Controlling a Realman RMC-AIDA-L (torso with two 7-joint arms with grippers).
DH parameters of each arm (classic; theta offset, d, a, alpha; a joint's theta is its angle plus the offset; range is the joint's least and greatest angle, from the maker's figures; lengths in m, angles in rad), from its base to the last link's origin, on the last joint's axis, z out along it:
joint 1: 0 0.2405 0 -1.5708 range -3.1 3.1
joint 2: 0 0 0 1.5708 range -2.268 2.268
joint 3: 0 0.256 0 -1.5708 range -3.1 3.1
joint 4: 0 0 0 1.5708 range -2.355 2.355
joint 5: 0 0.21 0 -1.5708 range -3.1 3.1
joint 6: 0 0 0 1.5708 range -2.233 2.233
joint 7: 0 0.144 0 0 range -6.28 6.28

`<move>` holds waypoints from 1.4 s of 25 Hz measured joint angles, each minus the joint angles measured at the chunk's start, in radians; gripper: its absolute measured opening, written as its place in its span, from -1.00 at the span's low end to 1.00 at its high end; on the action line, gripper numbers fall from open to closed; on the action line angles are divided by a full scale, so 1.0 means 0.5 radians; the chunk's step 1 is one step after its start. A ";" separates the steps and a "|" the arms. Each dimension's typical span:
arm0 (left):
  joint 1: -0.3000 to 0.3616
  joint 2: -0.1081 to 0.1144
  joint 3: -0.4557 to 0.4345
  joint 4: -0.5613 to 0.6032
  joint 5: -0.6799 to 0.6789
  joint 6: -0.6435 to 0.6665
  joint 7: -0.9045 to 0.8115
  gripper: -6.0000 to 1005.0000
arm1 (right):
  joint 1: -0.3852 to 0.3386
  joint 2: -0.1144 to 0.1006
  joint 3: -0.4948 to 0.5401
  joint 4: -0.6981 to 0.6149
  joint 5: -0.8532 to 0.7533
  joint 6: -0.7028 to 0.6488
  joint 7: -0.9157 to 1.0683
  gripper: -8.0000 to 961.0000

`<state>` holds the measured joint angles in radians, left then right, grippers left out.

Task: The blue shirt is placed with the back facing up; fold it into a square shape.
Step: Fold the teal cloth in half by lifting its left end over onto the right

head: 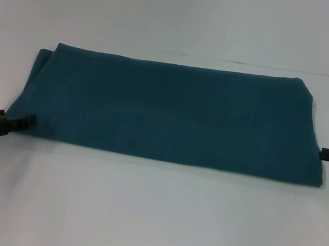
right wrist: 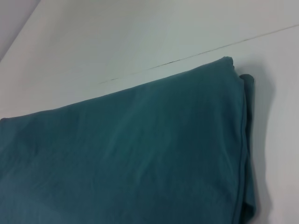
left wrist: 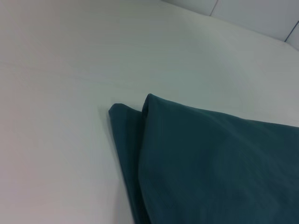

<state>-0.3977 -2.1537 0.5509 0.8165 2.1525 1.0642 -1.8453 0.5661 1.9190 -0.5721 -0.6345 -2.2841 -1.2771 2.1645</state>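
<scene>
The dark teal-blue cotton shirt (head: 176,112), folded into a wide rectangle, lies mid-table (head: 148,221). Left gripper (head: 31,119) at 8 o'clock, right gripper (head: 327,153) at 3; can't tell their grip.

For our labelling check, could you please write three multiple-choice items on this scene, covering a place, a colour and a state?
1. Where is the left gripper?
A. at the shirt's near left corner
B. above the shirt's middle
C. by the far edge

2. What colour is the shirt?
A. red
B. teal-blue
C. yellow

3. How does the shirt lie?
A. spread out with sleeves showing
B. bunched in a heap
C. folded into a wide band

Answers: 1 A, its tip meets that corner, with the right gripper at the opposite end; 2 B, in every view; 3 C, layered edges show on the table.
</scene>
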 joint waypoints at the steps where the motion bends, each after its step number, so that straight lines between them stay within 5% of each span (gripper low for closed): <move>1: -0.001 0.000 0.000 0.001 0.004 0.003 0.000 0.75 | 0.000 0.000 0.000 0.000 0.000 0.000 0.000 0.84; 15: -0.012 0.000 0.052 0.012 0.081 -0.015 -0.001 0.72 | -0.006 0.000 0.003 0.002 0.007 0.004 0.000 0.84; 21: -0.020 -0.002 0.057 0.009 0.106 -0.075 -0.010 0.43 | -0.006 0.001 0.003 0.000 0.009 0.010 0.000 0.84; 26: -0.021 -0.003 0.055 0.010 0.107 -0.078 -0.012 -0.06 | -0.012 0.003 0.003 -0.004 0.009 0.011 0.000 0.84; 35: -0.032 -0.001 0.058 0.012 0.107 -0.079 -0.015 -0.45 | -0.024 0.003 0.003 -0.007 0.010 0.011 0.000 0.84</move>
<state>-0.4139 -2.1543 0.5799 0.8223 2.2059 1.0246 -1.8527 0.5540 1.9206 -0.5706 -0.6382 -2.2793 -1.2717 2.1645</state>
